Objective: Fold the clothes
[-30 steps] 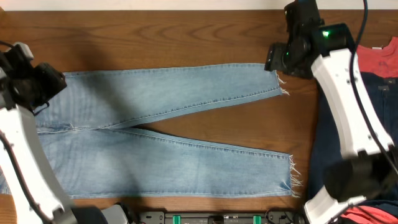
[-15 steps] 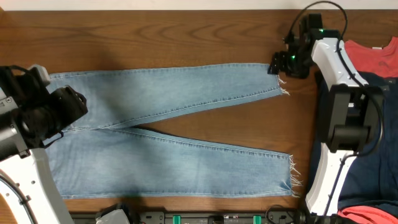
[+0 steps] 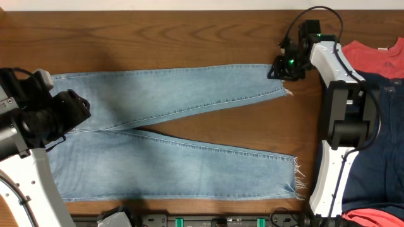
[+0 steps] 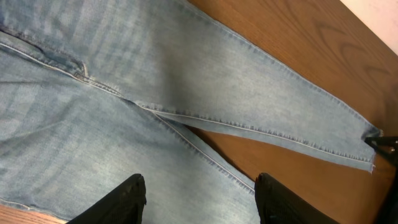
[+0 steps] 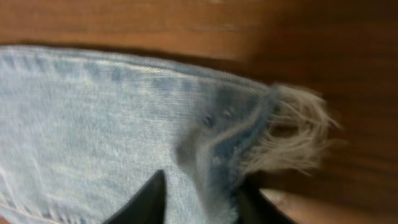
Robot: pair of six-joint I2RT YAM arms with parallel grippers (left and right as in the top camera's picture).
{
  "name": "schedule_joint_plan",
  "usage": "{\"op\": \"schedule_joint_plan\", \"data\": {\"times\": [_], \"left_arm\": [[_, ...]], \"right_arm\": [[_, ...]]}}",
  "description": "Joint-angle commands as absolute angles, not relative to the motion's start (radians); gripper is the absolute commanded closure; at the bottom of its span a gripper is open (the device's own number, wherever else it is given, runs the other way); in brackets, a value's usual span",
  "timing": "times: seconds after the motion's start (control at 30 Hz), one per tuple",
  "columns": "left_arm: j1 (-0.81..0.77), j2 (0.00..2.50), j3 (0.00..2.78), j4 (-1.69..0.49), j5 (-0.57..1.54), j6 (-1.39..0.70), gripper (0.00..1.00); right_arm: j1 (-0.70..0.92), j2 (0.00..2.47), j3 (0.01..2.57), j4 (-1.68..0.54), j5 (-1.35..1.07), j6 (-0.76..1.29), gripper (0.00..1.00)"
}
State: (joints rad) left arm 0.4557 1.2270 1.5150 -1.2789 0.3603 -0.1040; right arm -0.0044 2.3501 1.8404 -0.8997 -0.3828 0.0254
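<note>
Right pincer (image 5: 202,186) pinches the frayed hem (image 5: 292,137) of the flat, unfolded light blue faded denim jeans (image 3: 158,94), left pincer (image 4: 200,190) spread above them: folding barely begun.

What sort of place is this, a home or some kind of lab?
Probably a robotics lab bench for laundry folding: white robot arms flank a wooden table, jeans lie spread flat on it, and more clothes sit piled at the right.

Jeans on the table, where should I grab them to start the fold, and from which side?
Pinch the jeans at the far leg's frayed hem, coming down from above at the right end: it lies flat there, a thin free edge.
</note>
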Motion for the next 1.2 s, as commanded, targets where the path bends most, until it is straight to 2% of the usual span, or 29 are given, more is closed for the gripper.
{"op": "schedule_joint_plan", "data": {"times": [0.0,0.07,0.2,0.43,0.47,0.5,0.53,0.57,0.7,0.87,1.0,1.17], "left_arm": [[0.452,1.23,1.509,-1.282,0.359,-0.099,0.42],[0.452,1.23,1.509,-1.282,0.358,-0.099,0.42],[0.452,1.231,1.509,-1.282,0.358,-0.098,0.41],[0.452,1.246,1.509,-1.282,0.355,-0.099,0.41],[0.452,1.25,1.509,-1.282,0.353,-0.098,0.38],[0.452,1.254,1.509,-1.282,0.347,-0.099,0.36],[0.452,1.259,1.509,-1.282,0.34,-0.098,0.34],[0.452,1.263,1.509,-1.282,0.324,-0.098,0.33],[0.457,1.273,1.509,-1.291,0.19,-0.099,0.34],[0.54,1.272,1.509,-1.314,0.046,-0.185,0.33],[0.649,1.283,1.509,-1.317,0.04,-0.266,0.28],[0.776,1.349,1.509,-1.324,0.04,-0.299,0.29]], "right_arm": [[0.005,2.388,1.839,-0.872,-0.393,0.025,0.87],[-0.008,2.386,1.851,-0.822,-0.385,0.089,0.99],[-0.062,2.384,1.937,-0.738,-0.424,0.263,0.99],[-0.167,2.384,2.103,-0.715,-0.472,0.286,0.98],[-0.175,2.384,2.115,-0.719,-0.487,0.284,0.87],[-0.181,2.384,2.123,-0.727,-0.507,0.283,0.67],[-0.185,2.384,2.129,-0.738,-0.516,0.283,0.57],[-0.19,2.381,2.136,-0.757,-0.531,0.278,0.53],[-0.199,2.344,2.152,-0.839,-0.555,0.247,0.46],[-0.202,2.21,2.152,-0.956,-0.554,0.18,0.46],[-0.183,2.081,2.152,-1.065,-0.553,0.147,0.46],[-0.12,1.958,2.152,-1.24,-0.529,0.115,0.46]]}}
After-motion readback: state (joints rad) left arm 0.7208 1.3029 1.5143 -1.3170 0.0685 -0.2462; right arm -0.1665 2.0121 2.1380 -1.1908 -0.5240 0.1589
